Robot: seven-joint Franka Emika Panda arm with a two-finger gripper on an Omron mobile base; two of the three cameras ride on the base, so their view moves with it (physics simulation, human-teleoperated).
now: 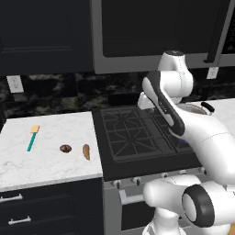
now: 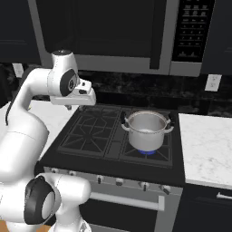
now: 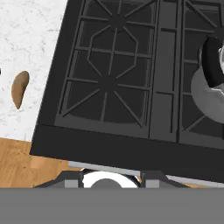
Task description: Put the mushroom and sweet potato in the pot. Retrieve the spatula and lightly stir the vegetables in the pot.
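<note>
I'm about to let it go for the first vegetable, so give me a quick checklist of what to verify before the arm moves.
1. Mushroom lies free on the left counter, apart from its neighbours: ok.
2. Sweet potato beside it, untouched: ok.
3. Pot stands open on the stove, over a lit burner: ok.
4. Spatula on the counter, reachable later: ok.
5. Gripper open and empty: ok.
6. Hand is over the vegetables: not ok, it hangs above the stove.

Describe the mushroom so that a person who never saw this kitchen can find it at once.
Look at the white marble counter left of the black stove. Three small things lie there in a row; the mushroom is the middle one, a round dark-brown lump between the teal-handled spatula and the longer orange-brown sweet potato.
</note>
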